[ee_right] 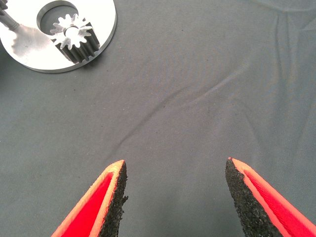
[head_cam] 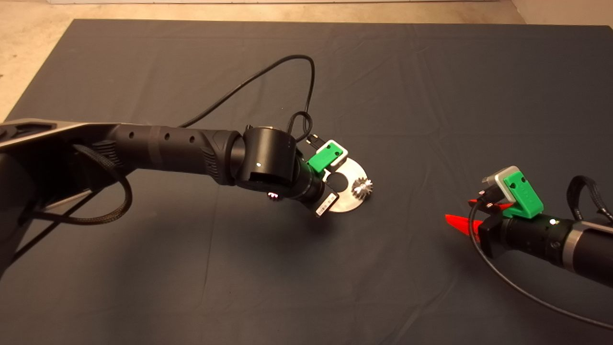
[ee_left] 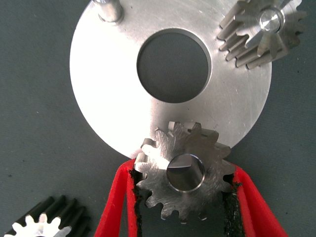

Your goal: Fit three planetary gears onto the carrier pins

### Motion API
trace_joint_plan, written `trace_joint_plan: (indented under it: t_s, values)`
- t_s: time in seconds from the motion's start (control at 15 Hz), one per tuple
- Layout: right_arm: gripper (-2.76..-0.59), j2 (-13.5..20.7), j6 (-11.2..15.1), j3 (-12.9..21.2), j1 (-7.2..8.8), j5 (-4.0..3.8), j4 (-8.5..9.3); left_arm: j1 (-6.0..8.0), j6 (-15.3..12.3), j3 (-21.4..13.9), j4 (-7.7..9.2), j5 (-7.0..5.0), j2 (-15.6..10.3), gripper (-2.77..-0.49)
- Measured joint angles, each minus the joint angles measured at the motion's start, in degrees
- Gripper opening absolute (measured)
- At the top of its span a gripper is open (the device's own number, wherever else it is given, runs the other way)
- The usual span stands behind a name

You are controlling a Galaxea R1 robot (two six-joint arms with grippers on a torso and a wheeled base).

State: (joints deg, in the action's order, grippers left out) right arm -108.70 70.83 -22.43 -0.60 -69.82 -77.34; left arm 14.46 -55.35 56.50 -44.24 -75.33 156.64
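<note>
The left gripper [ee_left: 183,185] pinches a gear [ee_left: 183,174] by its teeth over the plate [ee_left: 108,103] rim, bore lined up on a pin [ee_left: 185,173] visible through it, likely to seat it. One gear [ee_left: 261,29] sits seated; one pin [ee_left: 109,10] stands bare; a third gear [ee_left: 47,222] waits on the mat [ee_left: 34,123]. The right gripper [ee_right: 175,197] idles agape, well apart.
</note>
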Motion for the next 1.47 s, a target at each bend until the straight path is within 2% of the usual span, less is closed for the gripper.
trace_joint_plan:
  t_s: [0.2, 0.4, 0.8, 0.93, 1.47]
  values:
    - [-1.88, -0.01, 0.0, 0.0, 0.0, -0.02, 0.0, -0.33, 0.2, 0.07, -0.11, 0.58, 0.0, -2.54]
    - [-1.88, -0.01, 0.0, 0.0, 0.0, 0.0, 0.0, -0.82, 1.07, 0.55, -0.74, 2.26, 0.0, -2.54]
    - [-1.88, 0.0, 0.0, 0.0, 0.0, -0.02, 0.0, -0.79, 2.36, 0.83, -0.71, 2.51, 0.0, -2.54]
    - [-1.88, -0.01, 0.0, 0.0, 0.0, -0.02, 0.0, -0.77, 2.57, 1.12, -0.71, 3.04, 0.01, -2.54]
    - [-1.88, -0.01, 0.0, 0.0, 0.0, -0.02, 0.0, -0.77, 3.75, 1.16, -0.62, 3.11, -0.02, -2.54]
